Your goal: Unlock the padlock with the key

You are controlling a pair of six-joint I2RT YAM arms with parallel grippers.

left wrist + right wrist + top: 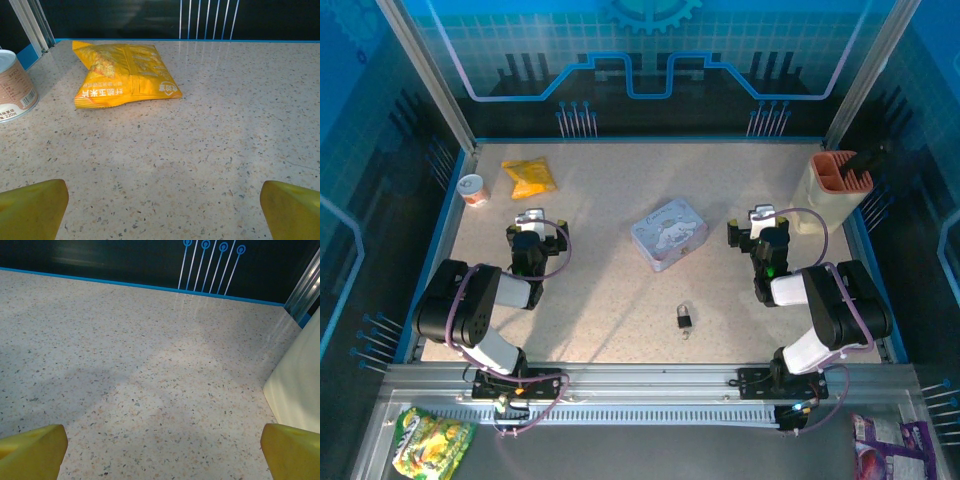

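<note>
The padlock (685,317), tiny with a dark body and thin shackle, lies on the speckled table near the front, between the two arms. A small silvery sliver, the key (687,333), lies against its near side. My left gripper (530,218) rests at the left, far from the padlock, open with bare table between its yellow fingers (35,210). At the right my right gripper (762,215) also stands open over bare table, its yellow fingers (32,450) wide apart. In the wrist views, the left gripper (165,200) and right gripper (162,445) hold nothing.
A pale blue-grey tin box (668,233) sits mid-table. A yellow snack packet (528,177) (125,72) and a small can (473,189) (12,87) lie at the back left. A cream holder with an orange top (835,190) (300,385) stands at the right wall.
</note>
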